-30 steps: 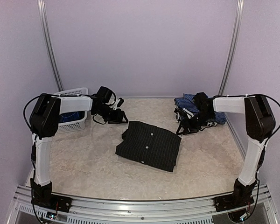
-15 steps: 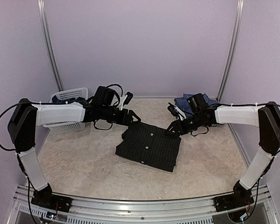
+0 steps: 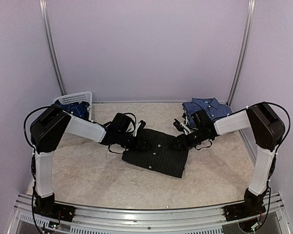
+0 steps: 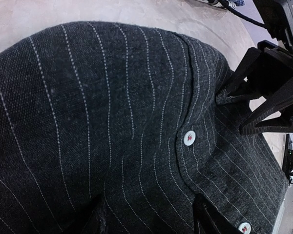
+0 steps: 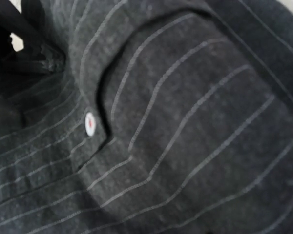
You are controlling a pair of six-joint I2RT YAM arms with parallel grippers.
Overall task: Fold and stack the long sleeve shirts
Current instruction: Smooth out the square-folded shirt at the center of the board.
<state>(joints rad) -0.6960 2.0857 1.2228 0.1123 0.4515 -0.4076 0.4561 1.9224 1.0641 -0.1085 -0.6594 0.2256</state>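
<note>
Black pinstriped shirt [image 3: 158, 155] lies folded centrally on the surface [image 3: 88, 175]; blue-checked shirt [image 3: 208, 107] sits folded at the far right corner. Left hand [image 3: 142, 142] and right hand [image 3: 179, 143] rest on the pinstriped shirt, in from its far edge, both with jaws apart.

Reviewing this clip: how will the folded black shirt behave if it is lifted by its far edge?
Likely floppy: the shirt is soft cloth that bulges and creases in the left wrist view, so unheld parts would probably sag. The fold would likely open, since nothing visibly pins its layers. Probably not slippery, as its weave looks coarse.
</note>
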